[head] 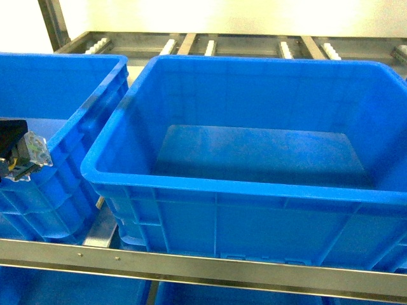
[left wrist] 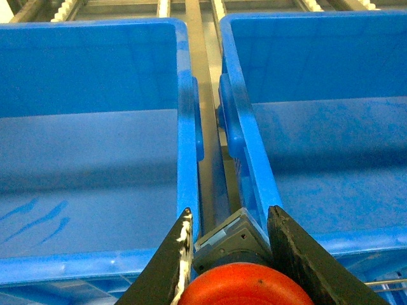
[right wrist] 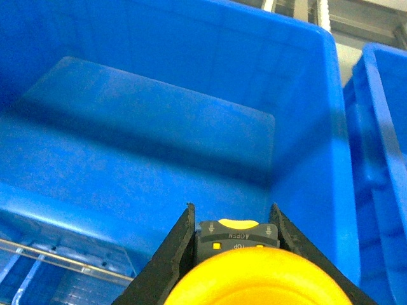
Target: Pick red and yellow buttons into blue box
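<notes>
Both pick-ups look done: the left pincer (left wrist: 229,254) is clamped on the red button (left wrist: 247,286) at the bottom centre of the left wrist view, over the gap between two crates, and the right pincer (right wrist: 232,232) grips the yellow button (right wrist: 254,276) at the bottom of its view. The blue box (head: 210,184), filling the middle of the head view, shows a bare floor, so both drops remain.

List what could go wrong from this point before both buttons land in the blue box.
1. The left gripper holds the red button above the gap between two crates; released here, it might drop between them or into the wrong one.
2. The right gripper holds the yellow button near the blue box front wall, so an early release could clip the rim.
</notes>
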